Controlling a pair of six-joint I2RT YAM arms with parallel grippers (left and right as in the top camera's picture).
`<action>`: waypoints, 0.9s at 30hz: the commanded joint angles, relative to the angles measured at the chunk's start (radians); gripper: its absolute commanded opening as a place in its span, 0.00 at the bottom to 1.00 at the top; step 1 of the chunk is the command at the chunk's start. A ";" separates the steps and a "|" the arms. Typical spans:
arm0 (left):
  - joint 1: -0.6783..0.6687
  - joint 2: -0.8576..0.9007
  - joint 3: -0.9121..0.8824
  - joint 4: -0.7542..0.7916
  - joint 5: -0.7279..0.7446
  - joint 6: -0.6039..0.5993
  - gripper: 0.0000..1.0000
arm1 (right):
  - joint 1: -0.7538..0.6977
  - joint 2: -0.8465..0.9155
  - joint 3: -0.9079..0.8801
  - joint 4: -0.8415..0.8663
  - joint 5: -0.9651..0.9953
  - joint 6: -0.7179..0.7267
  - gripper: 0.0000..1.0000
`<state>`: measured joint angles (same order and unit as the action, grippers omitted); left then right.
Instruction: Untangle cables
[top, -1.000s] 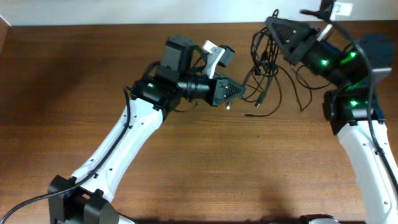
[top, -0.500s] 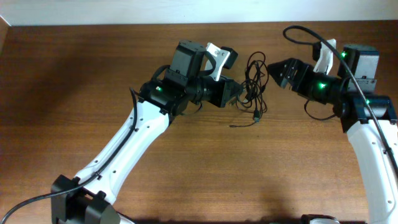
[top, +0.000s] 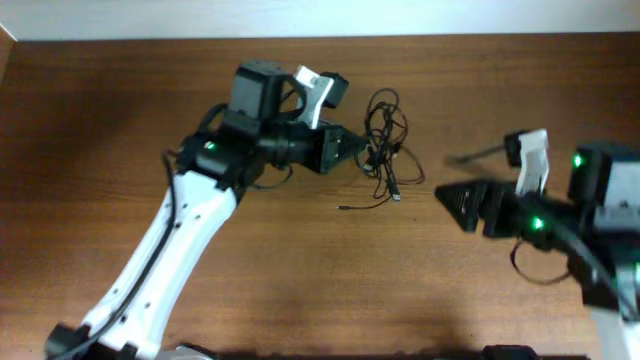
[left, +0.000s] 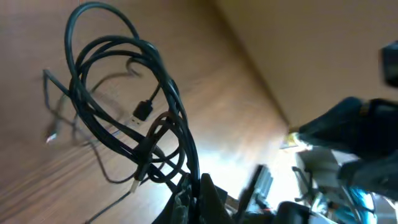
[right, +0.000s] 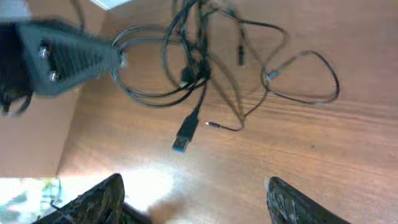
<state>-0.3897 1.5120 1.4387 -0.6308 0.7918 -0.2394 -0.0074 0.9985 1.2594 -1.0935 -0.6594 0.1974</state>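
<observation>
The cables (top: 385, 130) are thin black wires bunched in a tangle of loops. They hang from my left gripper (top: 362, 152), which is shut on them near the back middle of the table. One thin tail (top: 365, 203) trails down onto the wood. In the left wrist view the loops (left: 124, 118) fan out from the closed fingertips (left: 200, 196), and a small plug (left: 142, 112) dangles inside them. My right gripper (top: 452, 203) stands open and empty, apart from the bundle on its left. The right wrist view shows the tangle (right: 193, 68) ahead of my right gripper (right: 194, 182), with a blue-tipped plug (right: 182, 142) hanging.
The wooden table (top: 120, 110) ends at a pale wall strip (top: 300, 18) along the back. A thick black arm cable (top: 525, 268) loops beside the right arm. The left gripper's black body (right: 62, 56) fills the right wrist view's upper left.
My right gripper has let go of the cables, opened and pulled back to the right and toward the front. My left gripper has carried the whole bundle leftward.
</observation>
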 joint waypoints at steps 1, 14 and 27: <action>0.000 -0.100 0.003 -0.019 0.164 0.036 0.00 | 0.081 -0.087 0.002 -0.009 0.045 -0.033 0.72; 0.000 -0.166 0.003 -0.077 0.163 0.035 0.00 | 0.478 0.111 -0.008 0.316 0.541 -0.036 0.62; 0.000 -0.165 0.002 -0.161 -0.074 0.080 0.03 | 0.511 0.069 -0.008 0.417 0.455 0.134 0.04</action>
<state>-0.3897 1.3640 1.4387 -0.7792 0.8436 -0.1940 0.5007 1.1595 1.2518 -0.6918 -0.0498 0.2897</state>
